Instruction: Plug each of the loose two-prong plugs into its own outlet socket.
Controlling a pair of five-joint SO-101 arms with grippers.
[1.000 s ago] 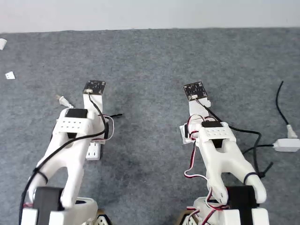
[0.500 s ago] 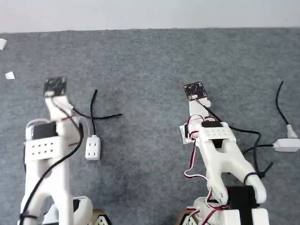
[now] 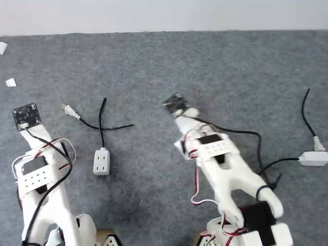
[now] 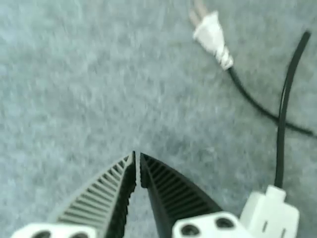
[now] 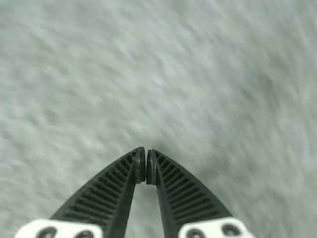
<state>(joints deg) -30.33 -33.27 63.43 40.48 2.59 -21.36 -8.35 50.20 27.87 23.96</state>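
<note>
A white two-prong plug (image 3: 69,110) (image 4: 210,33) lies loose on the grey carpet, its black cord (image 3: 110,127) trailing right. Nearer me lies a white outlet socket (image 3: 101,161) (image 4: 270,217) with its own black cord (image 3: 102,123) crossing the first. At the right edge rests a second white socket (image 3: 312,158), with a white plug (image 3: 318,144) touching its far side; whether that plug is inserted I cannot tell. My left gripper (image 4: 137,162) is shut and empty, left of the loose plug. My right gripper (image 5: 145,157) is shut and empty over bare carpet mid-table.
Two small white scraps (image 3: 11,82) (image 3: 2,47) lie at the far left. The carpet ends at a pale wall (image 3: 164,15) at the back. The right arm's black cable (image 3: 261,148) loops across the carpet toward the right socket.
The left arm swung left, uncovering the left socket and the crossed cords. In the last half second the right arm also turned left.
</note>
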